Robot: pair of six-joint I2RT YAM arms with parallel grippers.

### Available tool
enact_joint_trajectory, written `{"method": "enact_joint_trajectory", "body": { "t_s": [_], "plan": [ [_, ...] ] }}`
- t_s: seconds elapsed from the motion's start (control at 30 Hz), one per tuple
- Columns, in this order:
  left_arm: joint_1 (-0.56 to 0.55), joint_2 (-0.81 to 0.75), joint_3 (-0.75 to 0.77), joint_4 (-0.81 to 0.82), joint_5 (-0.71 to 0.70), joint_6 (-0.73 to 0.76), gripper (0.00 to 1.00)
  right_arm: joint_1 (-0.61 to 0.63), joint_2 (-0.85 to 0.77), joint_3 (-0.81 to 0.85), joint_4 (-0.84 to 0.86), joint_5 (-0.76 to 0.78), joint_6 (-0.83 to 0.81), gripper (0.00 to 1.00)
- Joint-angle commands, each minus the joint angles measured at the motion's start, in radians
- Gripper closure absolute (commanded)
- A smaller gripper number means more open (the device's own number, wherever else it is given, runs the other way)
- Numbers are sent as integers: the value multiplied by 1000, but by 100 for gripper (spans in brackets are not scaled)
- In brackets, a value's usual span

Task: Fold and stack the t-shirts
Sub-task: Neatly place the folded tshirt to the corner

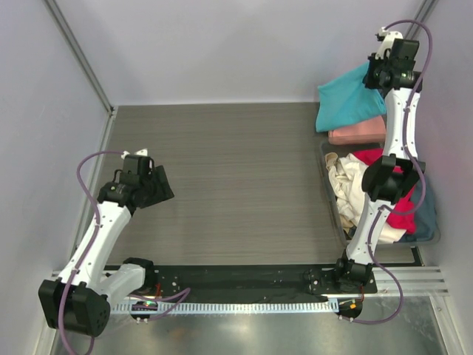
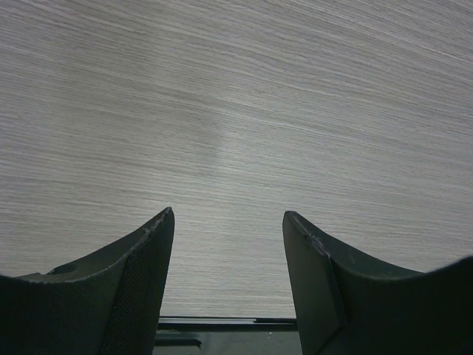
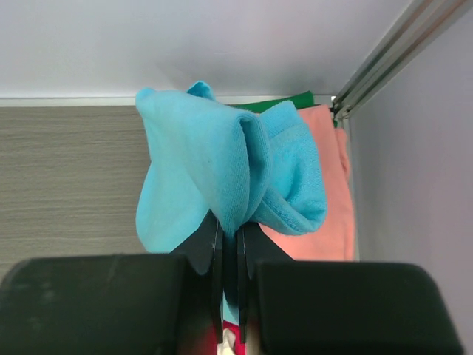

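Cloth [image 3: 284, 102], green, seen wrist-only, behind turquoise t-shirt [image 3: 214, 170] right fingers [image 3: 211, 248] pinch; left fingers [image 2: 133, 281] apart.

The turquoise t-shirt [image 1: 344, 100] is plain; the salmon-pink t-shirt [image 1: 358, 133] likewise; the red t-shirt [image 1: 403, 218], cream t-shirt [image 1: 347, 188] and grey-blue t-shirt [image 1: 426, 218] are unpatterned; the table [image 1: 222, 177] is grey with fine wood-grain streaks.

Light even, diffuse, from above; shadows faint. Dull sheen on metal plate [image 1: 259, 333] at near edge. Left wrist view: table [image 2: 236, 111] grain bows toward edges, pale streak at centre. Turquoise t-shirt [image 3: 214, 163] sharp, weave visible.
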Motion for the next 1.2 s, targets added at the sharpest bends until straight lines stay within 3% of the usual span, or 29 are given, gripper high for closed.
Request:
{"method": "enact_joint_trajectory", "body": {
  "t_s": [0.0, 0.43, 0.6, 0.67, 0.77, 0.87, 1.17],
  "plan": [
    [-1, 4, -3, 23, 11, 18, 38, -42, -17, 36, 116, -9, -19, 99],
    [-3, 50, -2, 17, 0, 17, 38, -114, 218, 27, 231, 14, -37, 99],
    [-16, 55, -2, 12, -12, 12, 39, -142, 338, 47, 430, 137, -36, 97],
    [-29, 52, -2, 11, -15, 12, 38, -145, 367, 50, 554, 261, -17, 85],
    [-36, 50, -2, 11, -17, 12, 38, -146, 404, 57, 648, 335, 23, 18],
    [-42, 37, 0, 9, -18, 14, 38, -146, 378, 18, 678, 361, 95, 8],
    [-49, -26, -3, 17, -9, 14, 38, -145, 35, -193, 687, 370, 233, 5]
  ]
}}
